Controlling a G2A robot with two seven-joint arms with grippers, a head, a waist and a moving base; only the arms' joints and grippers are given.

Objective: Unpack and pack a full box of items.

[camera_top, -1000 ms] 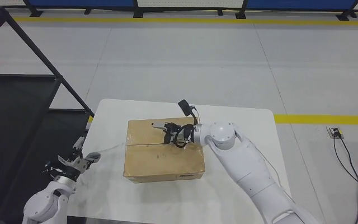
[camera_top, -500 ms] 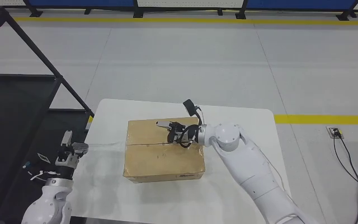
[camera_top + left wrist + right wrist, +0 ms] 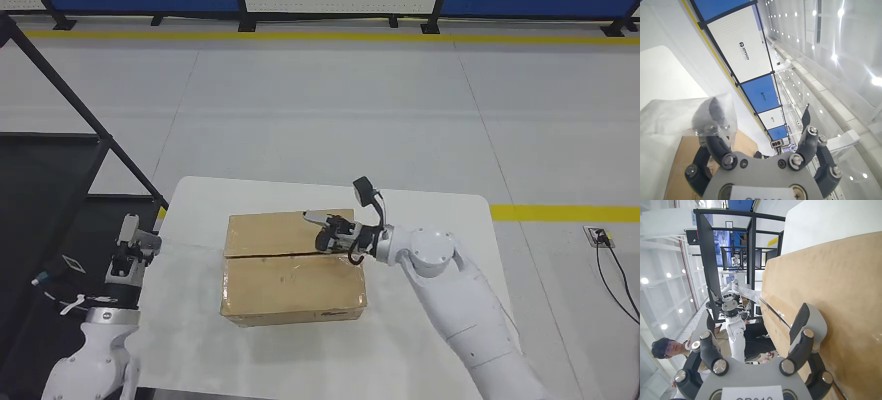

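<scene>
1 closed cardboard box (image 3: 290,285) sits at the centre of the top view on the white table (image 3: 440,215), its flaps meeting along a seam (image 3: 290,257).

Right gripper (image 3: 322,230): above the box top, just right of frame centre. Fingers (image 3: 806,321) are spread wide and hold nothing; 1 lies close against the cardboard beside the seam.

Left gripper (image 3: 138,240): at the table's left edge, lower left of the frame. Fingers are wide apart. 1 strip of clear tape (image 3: 668,117) clings over 1 finger and runs toward the box.
</scene>
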